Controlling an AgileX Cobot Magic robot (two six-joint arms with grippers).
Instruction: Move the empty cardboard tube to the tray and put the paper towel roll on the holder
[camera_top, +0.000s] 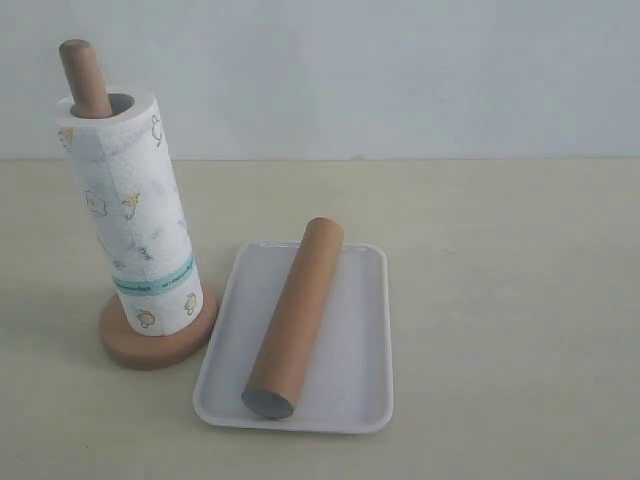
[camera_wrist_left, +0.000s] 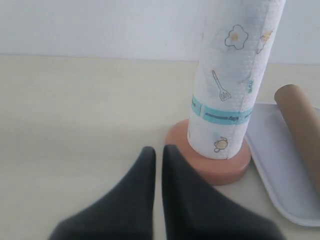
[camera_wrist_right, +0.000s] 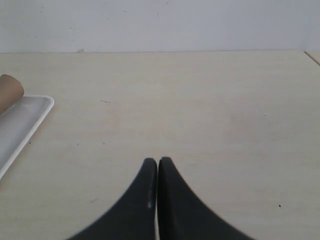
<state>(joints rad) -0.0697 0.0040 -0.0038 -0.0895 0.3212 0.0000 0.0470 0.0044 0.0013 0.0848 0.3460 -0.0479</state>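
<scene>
The paper towel roll (camera_top: 138, 220) stands on the holder (camera_top: 160, 338), whose rod top (camera_top: 84, 75) pokes out of the core. The empty cardboard tube (camera_top: 297, 312) lies lengthwise on the white tray (camera_top: 360, 340). Neither gripper shows in the exterior view. In the left wrist view my left gripper (camera_wrist_left: 158, 150) is shut and empty, close to the holder base (camera_wrist_left: 220, 167), with the roll (camera_wrist_left: 227, 95), tube (camera_wrist_left: 300, 120) and tray (camera_wrist_left: 280, 165) beyond. My right gripper (camera_wrist_right: 158, 161) is shut and empty over bare table, with the tray corner (camera_wrist_right: 25, 120) and tube end (camera_wrist_right: 9, 90) far off to the side.
A pale wooden table (camera_top: 500, 300) carries everything, with a plain white wall (camera_top: 400, 70) behind. The table's edge (camera_wrist_right: 312, 57) shows in the right wrist view.
</scene>
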